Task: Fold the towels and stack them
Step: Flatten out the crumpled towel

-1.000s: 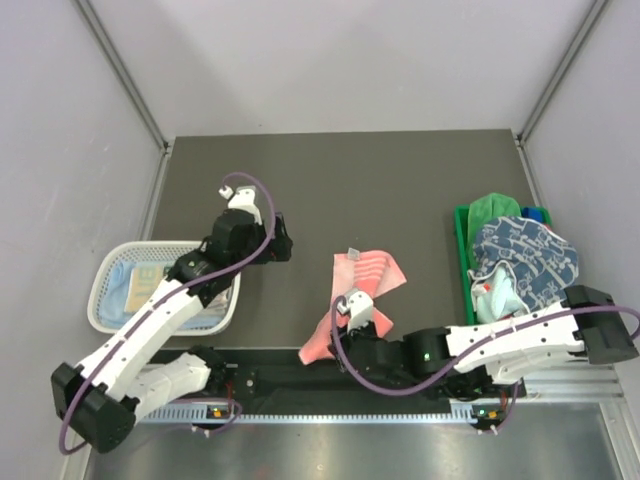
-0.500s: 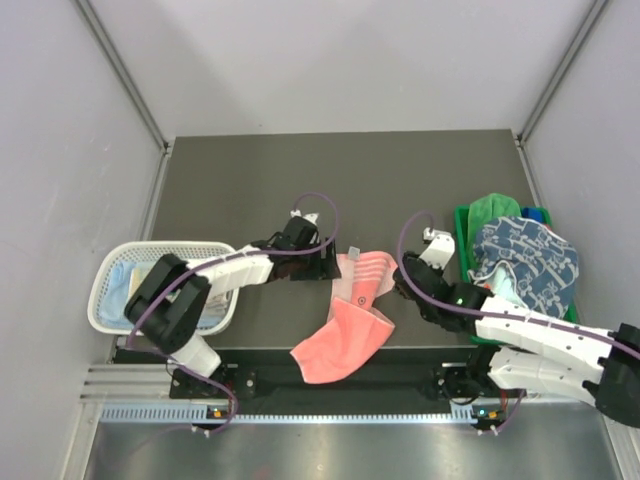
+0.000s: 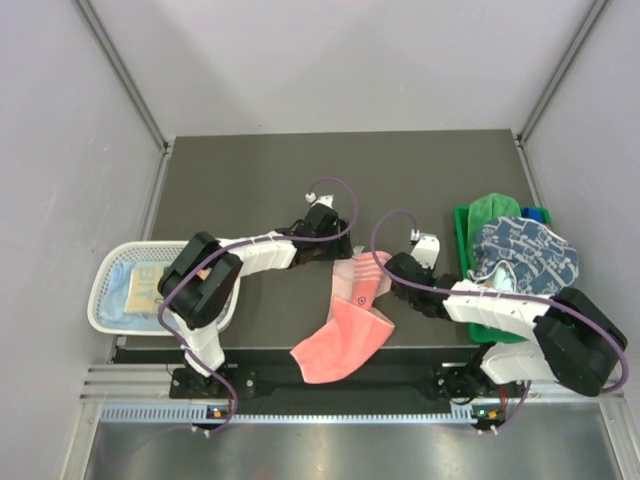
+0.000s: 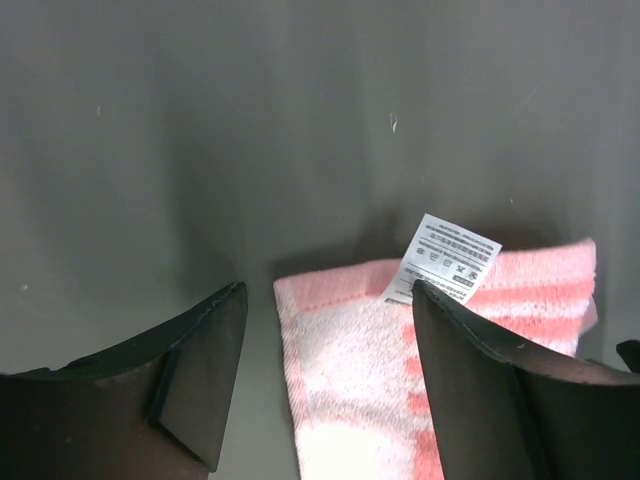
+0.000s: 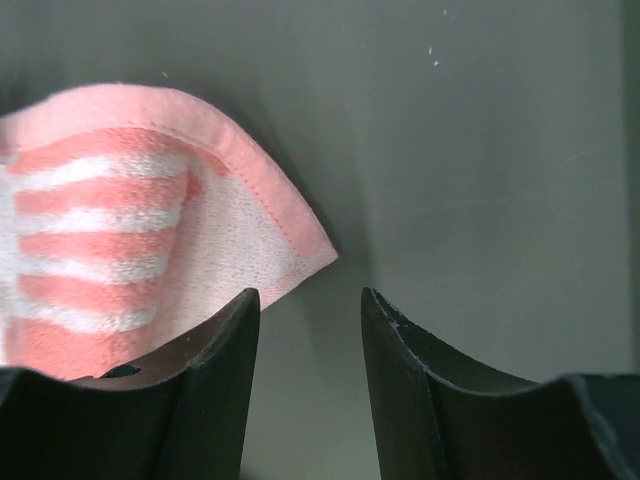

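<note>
A coral pink towel with white stripes lies slanted on the dark table, its near end at the front edge. My left gripper is at the towel's far left corner. In the left wrist view it is open, and the jaws stand either side of that corner and its white label. My right gripper is at the far right corner. In the right wrist view it is open, with the corner just ahead of the gap between its fingers. More towels, navy patterned and green, are heaped at the right.
A green bin on the right holds the heaped towels, with a blue one behind. A white mesh basket on the left holds pale folded cloth. Grey walls close in the table on three sides.
Both arms have swung in to the pink towel's far corners, the left from beside the basket, the right from the front edge. The towel now lies stretched toward the front. The left jaws have narrowed.
</note>
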